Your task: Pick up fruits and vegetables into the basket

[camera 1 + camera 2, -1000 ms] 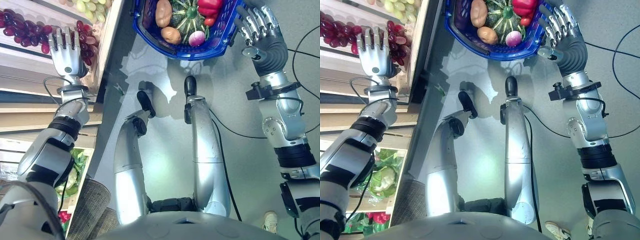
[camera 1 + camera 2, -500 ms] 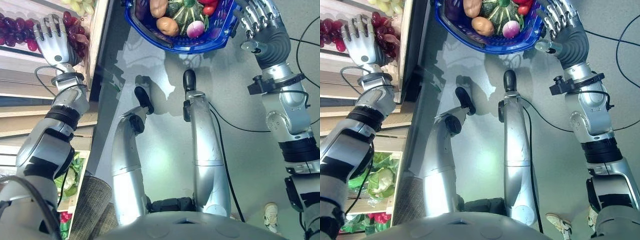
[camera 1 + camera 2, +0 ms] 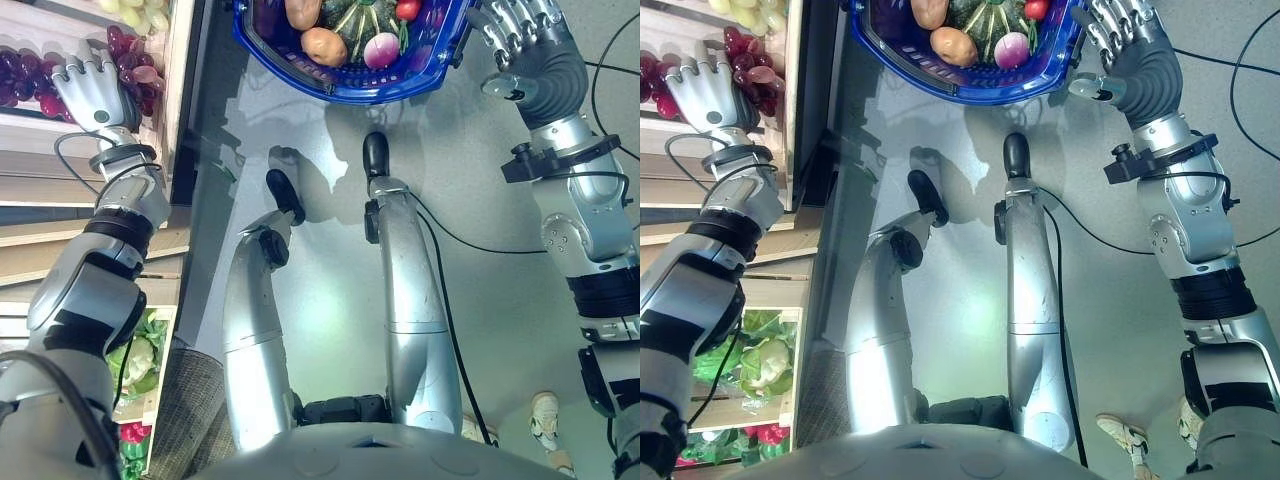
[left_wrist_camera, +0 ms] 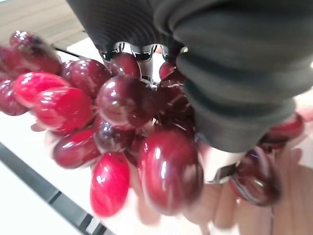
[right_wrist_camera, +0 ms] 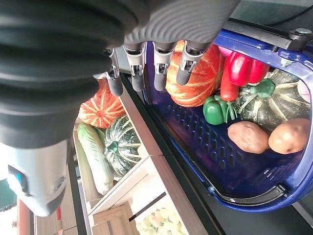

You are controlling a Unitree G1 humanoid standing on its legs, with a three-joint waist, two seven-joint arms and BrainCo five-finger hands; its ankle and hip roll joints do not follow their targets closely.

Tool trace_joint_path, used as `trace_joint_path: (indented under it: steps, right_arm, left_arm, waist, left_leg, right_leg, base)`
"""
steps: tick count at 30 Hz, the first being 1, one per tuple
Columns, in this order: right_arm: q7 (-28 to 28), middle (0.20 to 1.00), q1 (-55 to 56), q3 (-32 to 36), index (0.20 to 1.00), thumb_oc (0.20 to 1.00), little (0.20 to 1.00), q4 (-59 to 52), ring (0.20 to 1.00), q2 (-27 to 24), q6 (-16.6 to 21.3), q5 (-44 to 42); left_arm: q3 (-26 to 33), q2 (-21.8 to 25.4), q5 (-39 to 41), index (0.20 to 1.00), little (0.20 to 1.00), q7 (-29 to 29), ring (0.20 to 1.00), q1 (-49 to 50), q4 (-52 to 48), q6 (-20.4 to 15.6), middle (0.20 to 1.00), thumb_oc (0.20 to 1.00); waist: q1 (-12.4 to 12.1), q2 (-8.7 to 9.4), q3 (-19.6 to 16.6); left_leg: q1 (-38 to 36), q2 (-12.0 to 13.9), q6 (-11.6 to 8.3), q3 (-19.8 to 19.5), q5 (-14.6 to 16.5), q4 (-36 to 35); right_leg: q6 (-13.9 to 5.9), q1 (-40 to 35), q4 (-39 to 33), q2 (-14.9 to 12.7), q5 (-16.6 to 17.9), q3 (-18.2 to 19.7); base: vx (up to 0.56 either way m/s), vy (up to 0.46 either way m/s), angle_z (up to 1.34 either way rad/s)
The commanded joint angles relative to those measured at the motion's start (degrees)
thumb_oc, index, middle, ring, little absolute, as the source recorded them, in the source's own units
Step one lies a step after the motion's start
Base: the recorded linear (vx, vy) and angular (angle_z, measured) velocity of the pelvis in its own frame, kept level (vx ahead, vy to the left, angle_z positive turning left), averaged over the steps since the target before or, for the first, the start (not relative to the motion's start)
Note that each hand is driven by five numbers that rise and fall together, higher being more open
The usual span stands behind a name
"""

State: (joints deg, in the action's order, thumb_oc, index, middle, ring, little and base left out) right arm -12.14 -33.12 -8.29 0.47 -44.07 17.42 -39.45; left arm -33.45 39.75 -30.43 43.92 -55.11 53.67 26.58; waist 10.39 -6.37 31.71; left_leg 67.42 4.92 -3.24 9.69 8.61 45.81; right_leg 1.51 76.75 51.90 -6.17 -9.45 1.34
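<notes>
A bunch of red grapes lies on the wooden shelf at the upper left. My left hand rests on it with fingers curled into the bunch, and the left wrist view has the red grapes pressed against the palm. The blue basket at top centre holds potatoes, a green squash, a pink turnip and red peppers. My right hand is beside the basket's right rim, its fingers relaxed and holding nothing.
Green grapes lie on the shelf beyond the red ones. A lower crate holds leafy greens. An orange pumpkin and a striped squash lie in a shelf bin by the basket. A person's shoe stands at the lower right.
The left hand's fingers have gone from straight above the grapes to curled into the bunch. The whole view has shifted a little; the right hand keeps its place by the basket.
</notes>
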Motion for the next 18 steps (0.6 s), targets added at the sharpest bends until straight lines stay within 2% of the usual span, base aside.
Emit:
trace_joint_path:
  steps: [1,4,6,8,10,11,12,13,15,17,18]
  right_arm:
    - [-1.72,1.0,0.79,-0.3,1.0,1.0,1.0,-3.4,1.0,0.33,3.08,-0.28]
    - [-1.21,1.0,2.04,-0.66,1.0,1.0,1.0,-3.81,1.0,-0.3,2.25,1.8]
    - [-0.59,1.0,4.22,-0.32,1.0,1.0,1.0,-4.47,1.0,-0.1,1.63,2.83]
    - [1.33,1.0,6.71,0.09,1.0,1.0,1.0,-5.09,1.0,0.75,0.31,4.92]
    - [2.97,1.0,8.39,0.37,1.0,1.0,1.0,-5.15,1.0,1.74,-0.69,6.91]
    - [4.92,1.0,10.17,0.9,1.0,1.0,1.0,-5.05,1.0,3.06,-2.57,9.5]
    - [4.92,1.0,10.17,0.9,1.0,1.0,1.0,-5.05,1.0,3.06,-2.57,9.5]
    - [6.46,1.0,11.62,1.16,1.0,1.0,1.0,-4.65,1.0,4.15,-4.13,12.38]
    - [9.65,1.0,12.91,1.11,1.0,1.0,1.0,-3.95,1.0,4.97,-7.35,18.16]
    - [10.61,1.0,13.85,1.5,1.0,1.0,1.0,-3.54,1.0,4.53,-9.12,21.63]
    - [10.33,1.0,14.33,1.74,1.0,1.0,1.0,-3.64,1.0,4.41,-11.21,23.22]
  left_arm:
    - [1.28,0.47,8.37,0.2,0.2,-4.35,0.2,6.43,9.14,-4.98,0.2,0.2]
    - [3.66,0.76,16.96,0.2,0.2,-3.98,0.2,7.99,7.15,-11.12,0.2,0.2]
    - [7.62,0.4,22.22,0.2,0.2,-5.29,0.2,10.21,4.77,-16.61,0.2,0.2]
    - [12.15,-0.62,31.36,0.2,0.2,-6.76,0.2,13.12,2.55,-23.4,0.2,0.2]
    - [15.9,-1.72,39.01,0.2,0.2,-10.22,0.2,15.22,0.43,-28.46,0.2,0.2]
    - [19.56,-3.05,46.84,0.2,0.2,-13.24,0.2,17.47,-2.33,-33.81,0.2,0.2]
    - [19.56,-3.05,46.84,0.2,0.2,-13.24,0.2,17.47,-2.33,-33.81,0.2,0.2]
    - [21.47,-3.98,52.07,0.2,0.2,-15.7,0.2,19.07,-4.68,-36.53,0.2,0.2]
    - [23.52,-4.88,57.41,0.2,0.2,-18.76,0.2,21.13,-8.01,-40.2,0.2,0.2]
    - [24.94,-5.6,62.32,0.2,0.2,-22.09,0.2,23.1,-11.93,-41.81,0.2,0.2]
    - [25.76,-5.97,64.45,0.2,0.2,-24.06,0.2,24.54,-14.72,-43.58,0.2,0.2]
  waist:
    - [1.66,1.37,-1.92]
    - [1.3,1.47,-1.92]
    - [0.98,1.53,-1.92]
    - [0.78,1.63,-1.92]
    - [0.55,1.74,-1.92]
    - [0.32,1.8,-1.92]
    - [0.32,1.8,-1.92]
    - [0.15,1.89,-1.92]
    - [-0.19,2.0,-1.92]
    - [-0.72,1.94,-1.92]
    - [-1.02,1.93,-1.92]
  left_leg:
    - [-0.59,-1.8,-0.41,1.99,2.28,-0.09]
    - [-1.78,-1.78,-0.53,2.02,1.69,-0.95]
    - [-3.14,-1.89,-0.48,1.92,1.57,-1.5]
    - [-4.37,-1.98,-0.41,1.79,1.48,-1.84]
    - [-5.52,-1.97,-0.24,1.71,1.52,-1.94]
    - [-7.0,-2.18,-0.18,1.61,1.64,-2.26]
    - [-7.0,-2.18,-0.18,1.61,1.64,-2.26]
    - [-8.27,-2.33,-0.04,1.46,1.72,-2.62]
    - [-9.56,-2.32,0.08,1.45,1.74,-2.91]
    - [-11.01,-2.42,0.49,1.45,1.73,-3.52]
    - [-11.88,-2.52,0.56,1.38,1.77,-3.84]
  right_leg:
    - [-4.0,-2.78,-1.45,2.27,-0.48,-0.92]
    - [-3.9,-4.13,-2.11,2.22,-0.31,-1.24]
    - [-3.91,-5.56,-2.69,2.1,-0.26,-1.42]
    - [-3.94,-6.94,-3.07,1.95,-0.3,-1.57]
    - [-3.94,-8.18,-3.18,1.79,-0.37,-1.76]
    - [-4.04,-9.73,-3.52,1.69,-0.44,-1.93]
    - [-4.04,-9.73,-3.52,1.69,-0.44,-1.93]
    - [-4.07,-11.08,-3.89,1.62,-0.48,-2.12]
    - [-4.14,-12.6,-4.15,1.51,-0.57,-2.45]
    - [-4.07,-14.23,-4.68,1.37,-0.64,-2.87]
    - [-4.11,-15.22,-4.9,1.35,-0.7,-3.09]
  base:
    - [-0.03,-0.031,0.01]
    - [0.0,0.0,0.0]
    - [-0.01,-0.039,0.0]
    - [0.01,-0.039,0.02]
    - [0.01,-0.041,0.05]
    - [0.0,-0.041,0.06]
    - [0.0,-0.054,0.08]
    - [0.0,-0.039,0.08]
    - [-0.01,-0.059,0.12]
    - [-0.01,-0.064,0.12]
    - [-0.01,-0.057,0.1]
